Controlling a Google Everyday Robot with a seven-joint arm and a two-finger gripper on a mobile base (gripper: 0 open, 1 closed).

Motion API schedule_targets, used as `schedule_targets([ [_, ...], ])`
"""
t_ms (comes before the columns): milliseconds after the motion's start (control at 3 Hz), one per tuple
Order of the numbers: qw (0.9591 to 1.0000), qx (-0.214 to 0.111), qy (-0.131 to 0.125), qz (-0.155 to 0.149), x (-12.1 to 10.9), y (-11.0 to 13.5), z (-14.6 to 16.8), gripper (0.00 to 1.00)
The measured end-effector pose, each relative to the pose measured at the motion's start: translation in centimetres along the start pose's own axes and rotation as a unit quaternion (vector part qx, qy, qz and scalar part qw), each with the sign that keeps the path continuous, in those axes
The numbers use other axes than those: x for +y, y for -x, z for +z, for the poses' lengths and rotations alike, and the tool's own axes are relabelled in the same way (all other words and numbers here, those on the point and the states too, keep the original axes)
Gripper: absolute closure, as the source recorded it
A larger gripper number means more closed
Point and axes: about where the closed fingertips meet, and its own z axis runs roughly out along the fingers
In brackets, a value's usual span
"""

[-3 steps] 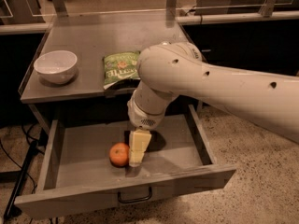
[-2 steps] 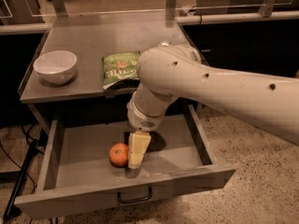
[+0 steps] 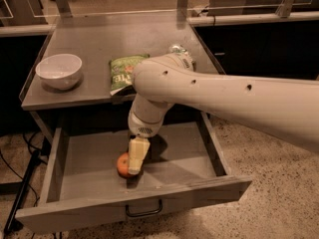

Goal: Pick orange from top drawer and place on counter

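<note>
The orange point(image 3: 121, 166) lies on the floor of the open top drawer point(image 3: 79, 158), near its front middle. My gripper point(image 3: 135, 161) hangs down into the drawer from the big pale arm point(image 3: 224, 101) and sits right against the orange's right side, covering part of it. The drawer's front panel point(image 3: 189, 195) with its dark wire handle point(image 3: 143, 211) is pulled well out. The grey counter point(image 3: 99, 39) lies above and behind the drawer.
On the counter stand a white bowl point(image 3: 59, 70) at the left and a green snack bag point(image 3: 121, 72) near the front edge. A shiny crumpled thing point(image 3: 179, 50) peeks out behind the arm. Dark cables point(image 3: 22, 183) run on the speckled floor at left.
My gripper has shifted left inside the drawer, from beside the orange to right against it. The orange has barely moved.
</note>
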Motion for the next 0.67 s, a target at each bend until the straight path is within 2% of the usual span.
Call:
schedule_targets([
  [333,1.0000,0.000,0.000,0.000,0.0,0.0,0.0,0.00],
  [667,0.9998,-0.012,0.011,0.007,0.3,0.1,1.3,0.00],
])
